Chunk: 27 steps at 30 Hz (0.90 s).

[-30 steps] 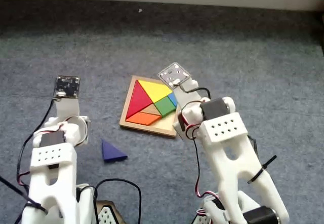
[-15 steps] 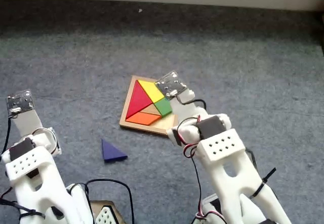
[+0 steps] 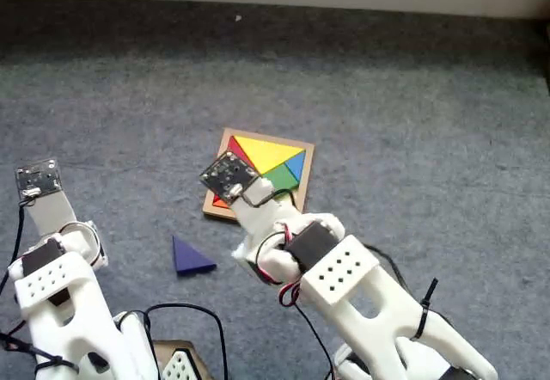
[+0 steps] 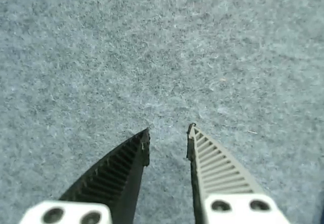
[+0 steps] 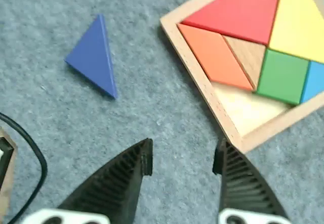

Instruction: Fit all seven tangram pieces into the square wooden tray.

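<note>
The right arm is now swinging in from the far right side of the tray and hanging over its near left corner, hiding part of the red piece in the high view. The left arm is sitting out at the left edge of the table, about where it was half a second ago.

The right fingers are spreading apart with grey carpet showing between them. They are hovering just off the tray's corner, one tip close to the wooden rim. The left fingers are also standing spread, over bare carpet.

The tray is lying flat near the middle of the table. Six pieces are sitting inside it:
- red triangle
- yellow triangle
- orange slanted piece
- small tan triangle
- green square
- light blue triangle

A pale triangular patch of tray floor is showing beside the green square and the orange piece.

The dark blue triangle is lying flat on the carpet, apart from the tray and between the two arms. A black cable is curling near the left arm's base.
</note>
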Motion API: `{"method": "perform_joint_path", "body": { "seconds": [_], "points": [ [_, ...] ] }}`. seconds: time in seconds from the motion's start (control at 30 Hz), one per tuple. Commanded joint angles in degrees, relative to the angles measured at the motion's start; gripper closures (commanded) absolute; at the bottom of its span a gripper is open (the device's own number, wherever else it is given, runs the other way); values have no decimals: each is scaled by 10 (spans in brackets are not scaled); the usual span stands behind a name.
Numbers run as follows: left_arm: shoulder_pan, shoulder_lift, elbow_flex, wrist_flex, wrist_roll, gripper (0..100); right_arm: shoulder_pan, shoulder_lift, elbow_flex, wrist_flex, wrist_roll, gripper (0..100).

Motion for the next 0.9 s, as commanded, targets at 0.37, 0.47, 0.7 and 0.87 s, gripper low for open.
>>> {"method": "perform_joint_path", "body": {
  "seconds": [0.37, 0.47, 0.7, 0.87],
  "points": [
    [-43, -14, -7, -11, 7, 863, -150, 171, -48, -174, -73, 738],
    [-43, -14, -6, -11, 7, 863, -163, 225, -87, -174, -73, 738],
    [-43, -14, -6, -11, 7, 863, -168, 314, -159, -211, -74, 738],
    [-44, -14, -5, -11, 7, 863, -181, 376, -194, -218, -87, 738]
  ]
}}
